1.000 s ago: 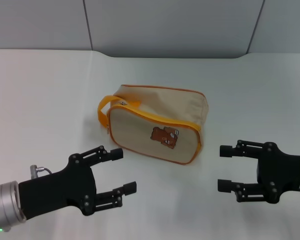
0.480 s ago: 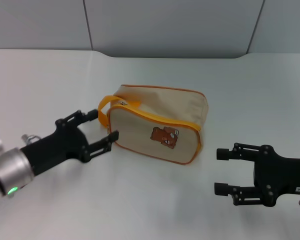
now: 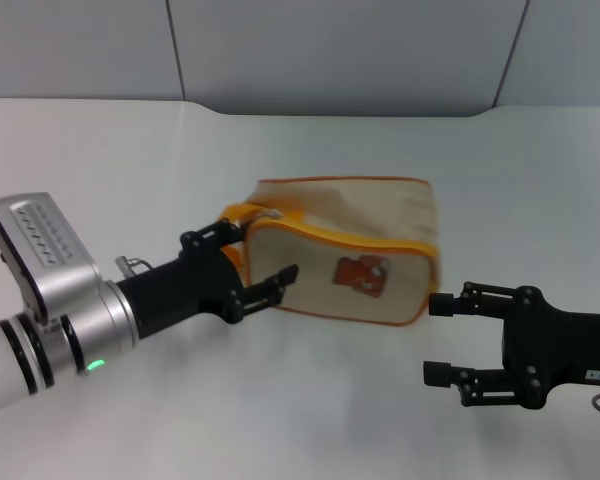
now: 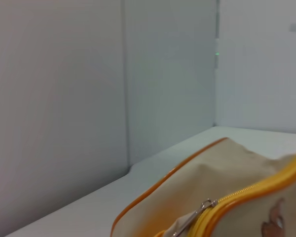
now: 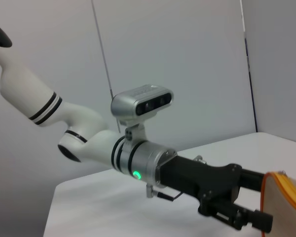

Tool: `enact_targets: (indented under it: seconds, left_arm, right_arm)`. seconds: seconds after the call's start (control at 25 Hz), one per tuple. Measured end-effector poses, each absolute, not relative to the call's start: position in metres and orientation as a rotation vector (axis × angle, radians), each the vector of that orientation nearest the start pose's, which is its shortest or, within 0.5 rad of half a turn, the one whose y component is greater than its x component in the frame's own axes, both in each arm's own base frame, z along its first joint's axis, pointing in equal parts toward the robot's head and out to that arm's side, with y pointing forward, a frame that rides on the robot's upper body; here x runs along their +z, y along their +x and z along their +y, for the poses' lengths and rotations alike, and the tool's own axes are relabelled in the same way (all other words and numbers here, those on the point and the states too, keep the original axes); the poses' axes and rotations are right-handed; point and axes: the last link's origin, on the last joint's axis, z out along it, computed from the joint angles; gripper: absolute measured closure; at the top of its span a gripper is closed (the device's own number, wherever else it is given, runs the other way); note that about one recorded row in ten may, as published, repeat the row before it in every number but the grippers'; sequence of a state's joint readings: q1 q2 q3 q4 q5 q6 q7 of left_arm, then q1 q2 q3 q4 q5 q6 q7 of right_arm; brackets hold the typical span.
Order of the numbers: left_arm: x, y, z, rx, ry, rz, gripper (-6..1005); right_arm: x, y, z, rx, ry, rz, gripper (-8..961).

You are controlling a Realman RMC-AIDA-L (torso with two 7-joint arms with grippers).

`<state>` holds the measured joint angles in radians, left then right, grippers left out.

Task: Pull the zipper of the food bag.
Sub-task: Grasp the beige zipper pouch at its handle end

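The food bag [image 3: 345, 230] is a cream pouch with orange piping and a brown bear print [image 3: 363, 275], lying mid-table. Its orange loop handle [image 3: 238, 213] is at its left end, and the pale pull tab [image 3: 271, 213] of the zipper sits just beside it. My left gripper [image 3: 261, 254] is open, its fingers straddling that left end by the handle. The left wrist view shows the bag [image 4: 222, 173], the zipper line [image 4: 246, 190] and the metal pull tab [image 4: 190, 224] up close. My right gripper [image 3: 432, 337] is open and empty, right of the bag and nearer to me.
The white table [image 3: 100, 150] ends at a grey back wall [image 3: 340, 50]. The right wrist view shows my left arm [image 5: 138, 160], its gripper [image 5: 263, 201] and the bag's end [image 5: 286, 195].
My left gripper has moved down and right from the table's front to the bag's left end. The bag has shifted right and turned. The right gripper has hardly moved.
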<state>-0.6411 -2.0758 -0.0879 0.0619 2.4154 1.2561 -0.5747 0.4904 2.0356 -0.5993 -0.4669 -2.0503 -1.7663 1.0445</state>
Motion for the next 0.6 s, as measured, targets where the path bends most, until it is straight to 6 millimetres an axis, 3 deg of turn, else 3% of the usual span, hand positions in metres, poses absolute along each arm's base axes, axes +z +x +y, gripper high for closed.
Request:
enact_targets:
  seconds: [0.16,0.6]
  left_arm:
    - [-0.088,-0.273,0.321,-0.667,-2.488,-0.281,218]
    - [-0.095,-0.27,0.323,-0.656,-2.417,-0.295,656]
  right_arm:
    - [-0.005,0.278,0.282,0.885,-2.83,0.354,167]
    - [-0.006,0.28,0.279,0.89,-2.819,0.367,172]
